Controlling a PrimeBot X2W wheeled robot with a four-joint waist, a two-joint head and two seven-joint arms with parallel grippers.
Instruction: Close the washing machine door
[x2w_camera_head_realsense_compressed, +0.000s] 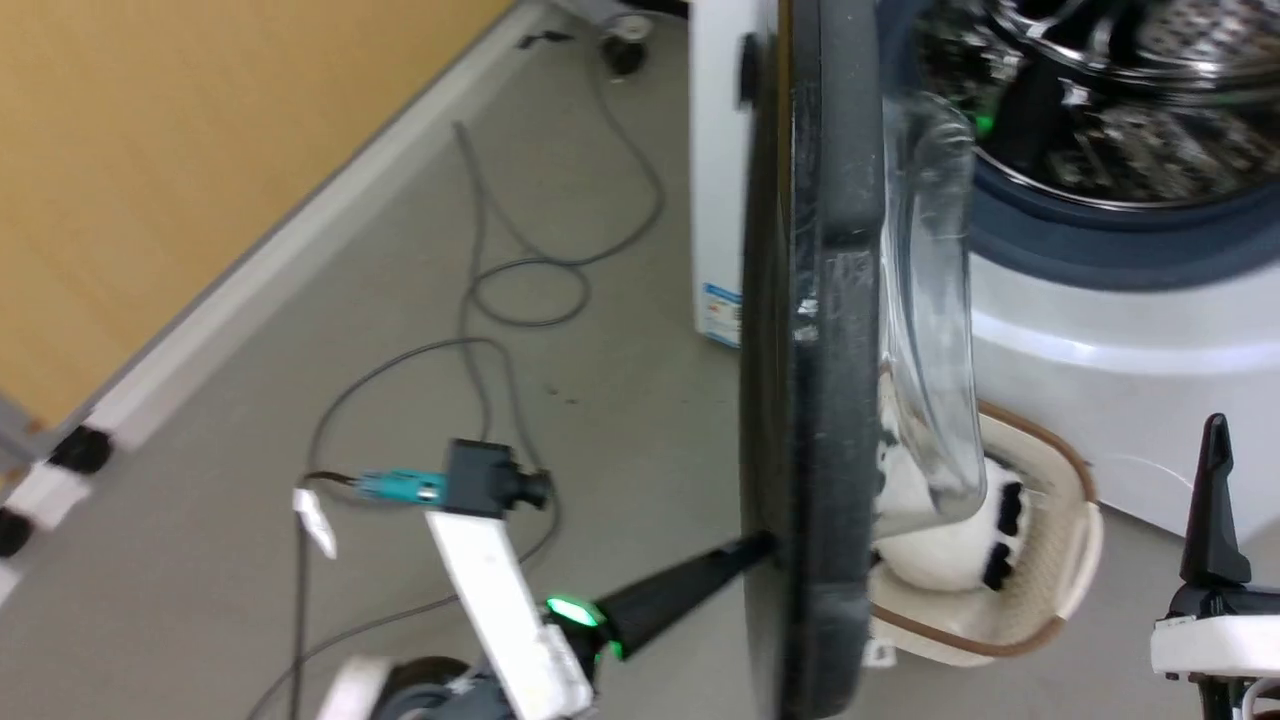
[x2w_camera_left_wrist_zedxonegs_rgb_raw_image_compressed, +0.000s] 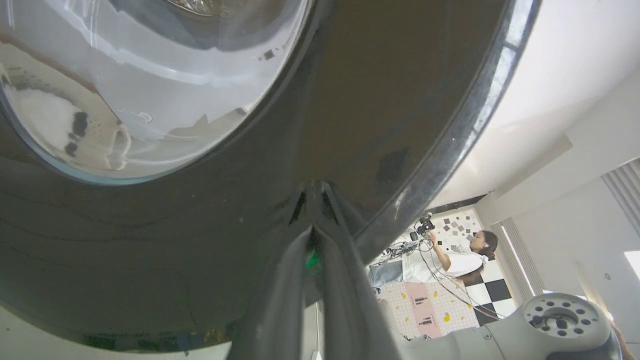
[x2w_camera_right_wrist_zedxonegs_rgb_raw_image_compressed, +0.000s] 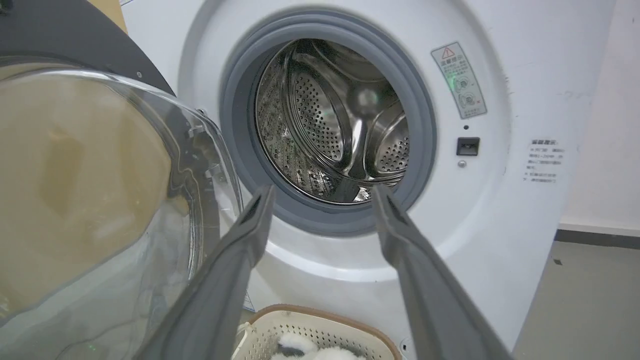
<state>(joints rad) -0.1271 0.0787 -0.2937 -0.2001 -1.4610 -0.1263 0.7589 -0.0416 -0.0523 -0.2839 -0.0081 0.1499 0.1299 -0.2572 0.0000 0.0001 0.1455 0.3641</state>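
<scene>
Grey floor (x2w_camera_head_realsense_compressed: 620, 400); washing machine door (x2w_camera_head_realsense_compressed: 815, 400) stands open. Seemingly rigid, heavy, hinged: push its rim. Left gripper (x2w_camera_left_wrist_zedxonegs_rgb_raw_image_compressed: 316, 189), pinched together and empty, touches it.

Grey floor (x2w_camera_head_realsense_compressed: 620, 400) meets an ochre wall (x2w_camera_head_realsense_compressed: 200, 150) at ten o'clock in the head view, with a pale skirting (x2w_camera_head_realsense_compressed: 300, 240) at the wall's foot and loose cables (x2w_camera_head_realsense_compressed: 520, 270) curling toward twelve. In the left wrist view, at four o'clock, a person (x2w_camera_left_wrist_zedxonegs_rgb_raw_image_compressed: 465, 260) works beside a black-and-white chequered surface (x2w_camera_left_wrist_zedxonegs_rgb_raw_image_compressed: 492, 295), with vertical slats (x2w_camera_left_wrist_zedxonegs_rgb_raw_image_compressed: 517, 255) just behind.
</scene>
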